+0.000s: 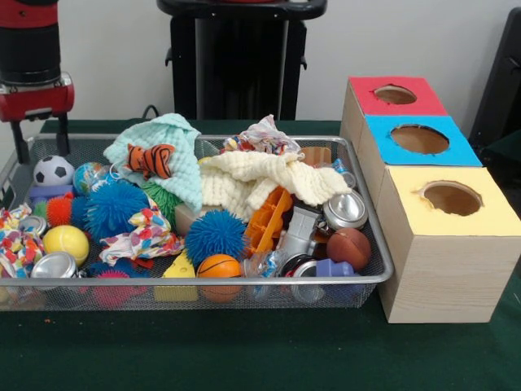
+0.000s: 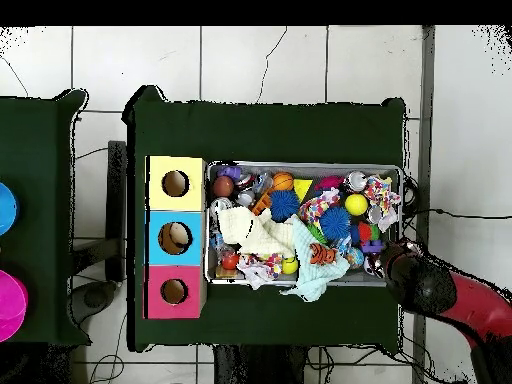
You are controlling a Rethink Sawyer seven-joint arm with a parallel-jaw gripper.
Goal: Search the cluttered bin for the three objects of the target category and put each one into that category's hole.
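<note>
The wire mesh bin point(image 1: 370, 244) is full of clutter. An orange black-striped plush tiger point(image 1: 151, 160) lies on top of a mint green cloth point(image 1: 175, 130) at the bin's far side. It also shows in the overhead view point(image 2: 320, 251). The tan teddy bear and the pale plush are hidden. The red-surround hole point(image 1: 395, 94) is the farthest one on the pale wood box; overhead it is the lowest hole point(image 2: 174, 291). My gripper point(image 1: 39, 145) hangs open and empty over the bin's far left corner, above a soccer ball point(image 1: 53, 170). Overhead it is at the bin's lower right corner point(image 2: 402, 263).
The bin also holds blue spiky puffer balls point(image 1: 214, 235), a cream knitted cloth point(image 1: 264, 179), cans point(image 1: 346, 209), a small basketball point(image 1: 220, 266), a yellow ball point(image 1: 65, 242) and patterned cloths point(image 1: 142, 236). The blue hole point(image 1: 419, 138) and yellow hole point(image 1: 452, 198) sit nearer on the box.
</note>
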